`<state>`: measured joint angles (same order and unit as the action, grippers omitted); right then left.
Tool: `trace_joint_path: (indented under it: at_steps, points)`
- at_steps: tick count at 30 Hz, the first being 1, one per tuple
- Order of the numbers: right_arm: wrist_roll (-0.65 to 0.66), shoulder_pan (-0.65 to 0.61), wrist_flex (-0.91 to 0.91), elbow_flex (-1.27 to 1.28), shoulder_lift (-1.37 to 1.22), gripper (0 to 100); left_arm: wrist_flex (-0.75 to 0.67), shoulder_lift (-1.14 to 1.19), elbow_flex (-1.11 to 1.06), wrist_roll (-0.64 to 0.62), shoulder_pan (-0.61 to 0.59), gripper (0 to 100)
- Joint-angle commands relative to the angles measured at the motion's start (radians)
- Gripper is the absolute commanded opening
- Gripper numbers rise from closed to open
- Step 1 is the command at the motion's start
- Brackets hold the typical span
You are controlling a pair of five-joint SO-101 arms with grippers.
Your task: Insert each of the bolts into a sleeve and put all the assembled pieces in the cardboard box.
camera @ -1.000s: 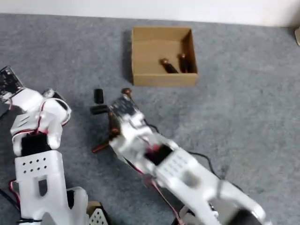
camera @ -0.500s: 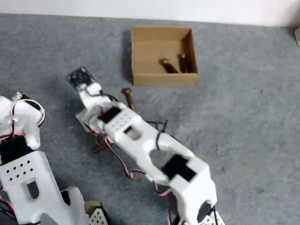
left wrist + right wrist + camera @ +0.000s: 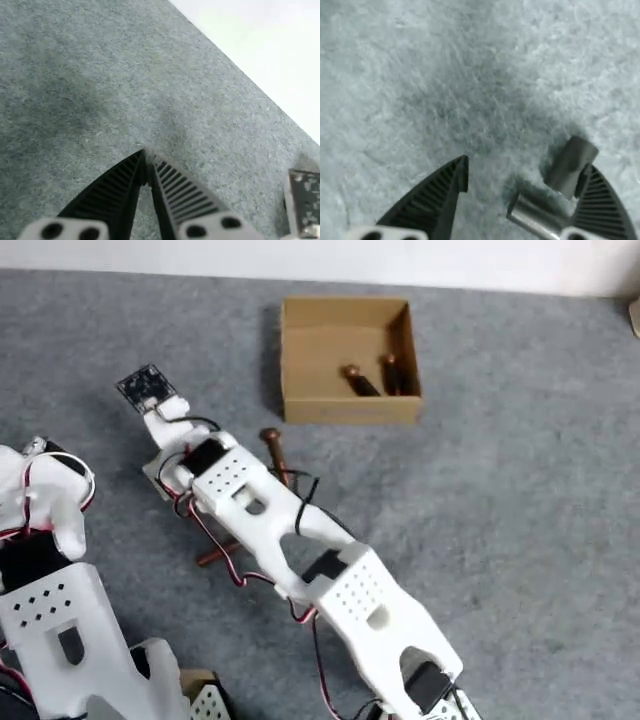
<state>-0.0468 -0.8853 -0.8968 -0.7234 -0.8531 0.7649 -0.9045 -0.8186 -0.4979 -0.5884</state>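
A grey, felt-like carpeted tabletop [image 3: 520, 490] carries an open square brown cardboard box [image 3: 345, 410] toward its far edge. Just in front of the box's near wall lies a copper-coloured round-headed metal bolt [image 3: 272, 441], and a second copper-coloured bolt [image 3: 214, 557] lies farther toward the near side, one end covered. A short grey metal tube sleeve [image 3: 569, 164] and a second sleeve [image 3: 532, 216] lie on the same surface, close together and at an angle to each other.

Open box [image 3: 345, 410] holds two assembled pieces [image 3: 360, 381]; a copper bolt [image 3: 273, 445] lies just before it, a second bolt [image 3: 213, 557] farther off; two grey sleeves [image 3: 570, 160] lie close together
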Motion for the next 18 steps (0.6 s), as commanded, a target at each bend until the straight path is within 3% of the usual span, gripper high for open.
trace_joint_path:
  at_steps: [1, 5, 18]
  points:
    - [-0.075, 0.028, -0.045, -0.125, -0.013, 31.8, 0.003, -0.019, 0.054, -0.005, -0.005, 2]
    - [-0.285, 0.065, -0.088, -0.179, -0.044, 31.8, 0.003, -0.019, 0.054, -0.005, -0.005, 2]
    - [-0.293, 0.065, -0.127, -0.188, -0.058, 31.8, 0.005, -0.019, 0.054, -0.005, -0.005, 2]
